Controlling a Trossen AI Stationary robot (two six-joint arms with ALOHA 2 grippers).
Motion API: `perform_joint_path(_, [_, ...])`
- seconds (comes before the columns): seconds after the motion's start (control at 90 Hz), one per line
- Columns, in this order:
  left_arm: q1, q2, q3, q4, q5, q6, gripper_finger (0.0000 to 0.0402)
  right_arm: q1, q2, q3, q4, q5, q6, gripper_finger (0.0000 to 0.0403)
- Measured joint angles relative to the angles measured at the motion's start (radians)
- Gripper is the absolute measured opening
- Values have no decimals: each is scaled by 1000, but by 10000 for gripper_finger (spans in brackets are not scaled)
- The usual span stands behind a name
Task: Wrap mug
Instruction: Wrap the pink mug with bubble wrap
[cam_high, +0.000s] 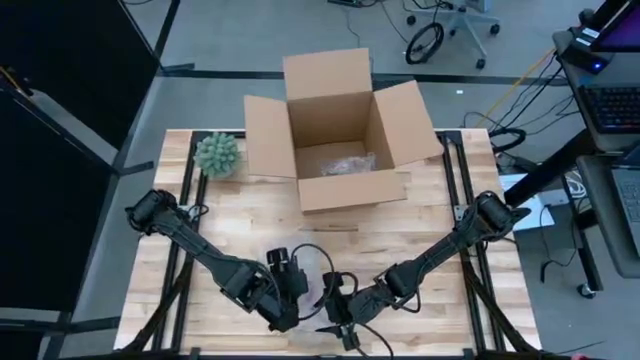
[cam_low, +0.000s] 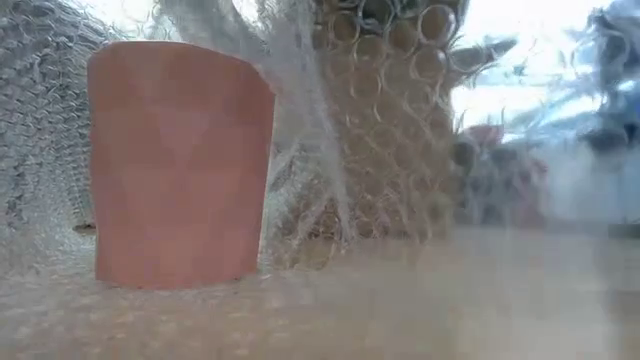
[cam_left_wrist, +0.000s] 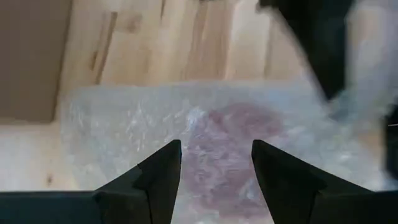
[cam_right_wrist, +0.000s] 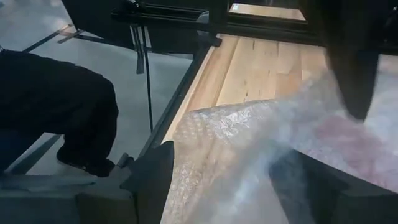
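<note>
At the near edge of the table (cam_high: 240, 225) we see both grippers close together over a sheet of bubble wrap (cam_left_wrist: 124, 124); the left gripper (cam_high: 287, 300) sits just left of the right gripper (cam_high: 335, 322), and the wrap shows between them as a pale patch (cam_high: 322, 290).

The mug (cam_low: 180, 165) stands upright on the table in the low view, pinkish, with wrap rising behind it and to its right; in the left wrist view the mug shows as a reddish blur (cam_left_wrist: 230, 143) under the wrap, just beyond the fingers.

The left gripper (cam_left_wrist: 216, 171) has its jaws spread, with the covered mug in line with the gap; nothing sits between the fingers (cam_left_wrist: 155, 180). The right gripper (cam_right_wrist: 217, 186) has its fingers (cam_right_wrist: 152, 180) wide apart too, and wrap (cam_right_wrist: 249, 143) lies across the space between them; we cannot tell whether it is pinched, though the jaws look released.

Farther back, an open box (cam_high: 335, 130) stands at the middle of the far side, flaps out, with some clear wrap inside it; a small green plant (cam_high: 217, 155) sits just left of it.

In the right wrist view a person's dark trouser leg and shoe (cam_right_wrist: 68, 112) show on the floor beside the table.
</note>
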Motion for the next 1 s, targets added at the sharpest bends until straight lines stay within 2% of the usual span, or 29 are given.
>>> perform_joint_path(0.167, [11,2,-108,82,32,-27,187,0,0,0,0,2,1,235])
perform_joint_path(0.5, [40,-6,-302,354,50,-29,186,0,0,0,-1,3,3,235])
perform_joint_path(0.722, [42,-2,-313,468,70,76,186,-3,0,0,-1,5,-3,235])
perform_joint_path(1.0, [42,1,-301,463,72,84,186,-7,0,1,-13,5,-4,235])
